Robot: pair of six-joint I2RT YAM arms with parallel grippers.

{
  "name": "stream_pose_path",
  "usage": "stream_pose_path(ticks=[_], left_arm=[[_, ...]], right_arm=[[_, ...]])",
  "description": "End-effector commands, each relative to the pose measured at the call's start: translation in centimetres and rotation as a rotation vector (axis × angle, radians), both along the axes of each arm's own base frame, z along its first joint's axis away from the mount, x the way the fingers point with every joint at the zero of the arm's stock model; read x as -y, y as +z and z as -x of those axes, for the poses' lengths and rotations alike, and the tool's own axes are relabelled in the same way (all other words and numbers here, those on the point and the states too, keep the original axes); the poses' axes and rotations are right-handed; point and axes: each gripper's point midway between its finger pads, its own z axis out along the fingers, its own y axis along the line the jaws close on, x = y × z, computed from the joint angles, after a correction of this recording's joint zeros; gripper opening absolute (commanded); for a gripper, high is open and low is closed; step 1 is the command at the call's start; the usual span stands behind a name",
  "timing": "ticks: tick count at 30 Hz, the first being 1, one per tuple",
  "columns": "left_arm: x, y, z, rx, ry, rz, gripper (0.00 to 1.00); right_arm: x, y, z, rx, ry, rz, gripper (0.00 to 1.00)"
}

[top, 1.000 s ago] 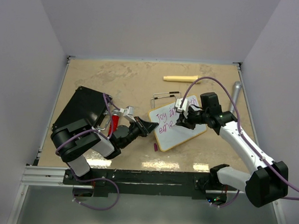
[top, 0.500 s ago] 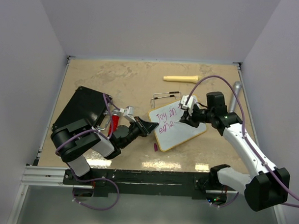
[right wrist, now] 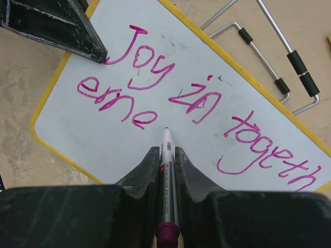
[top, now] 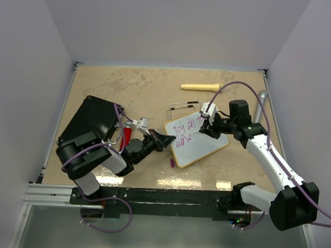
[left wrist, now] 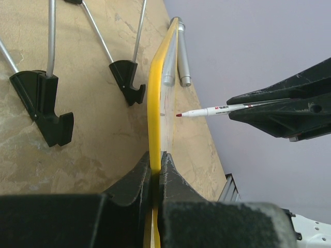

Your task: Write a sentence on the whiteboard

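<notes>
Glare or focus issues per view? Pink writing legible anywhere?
Top external: three glare patches on the tan table, near edge; pink-magenta handwriting small, partly hidden by the right end effector. Left wrist: yellow-rimmed whiteboard edge-on, writing unreadable, left end effector dark in foreground. Right wrist: writing sharp, evenly lit, no glare.

Tabletop (top: 129, 84) lies open far-left; around the whiteboard (top: 201, 150), wire stand (top: 182, 106) blocks the far edge, left gripper (top: 167, 139) the left.
</notes>
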Motion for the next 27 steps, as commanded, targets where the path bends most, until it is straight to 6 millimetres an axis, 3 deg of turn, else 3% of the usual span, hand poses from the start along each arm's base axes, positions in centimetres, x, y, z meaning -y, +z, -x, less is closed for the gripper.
stream_pose_path(ticks=[1, 8, 17, 27], left_arm=[[0.2, 0.8, 0.2, 0.083, -0.027, -0.026, 0.00], [0.4, 0.8, 0.3, 0.084, -0.033, -0.022, 0.00], [0.3, 0.8, 0.3, 0.085, -0.032, -0.021, 0.00], [0.2, 0.9, 0.3, 0.086, -0.029, -0.022, 0.00]], right_arm=[[-0.1, 1.2, -1.6, 0.045, -0.033, -0.014, 0.00], [-0.4, 0.9, -1.9, 0.036, -0.033, -0.016, 0.00], [-1.4, 0.8, -0.7, 0.022, 0.042, -0.032, 0.00], [-1.2, 0.1, 0.5, -0.001, 0.070, -0.006, 0.00]])
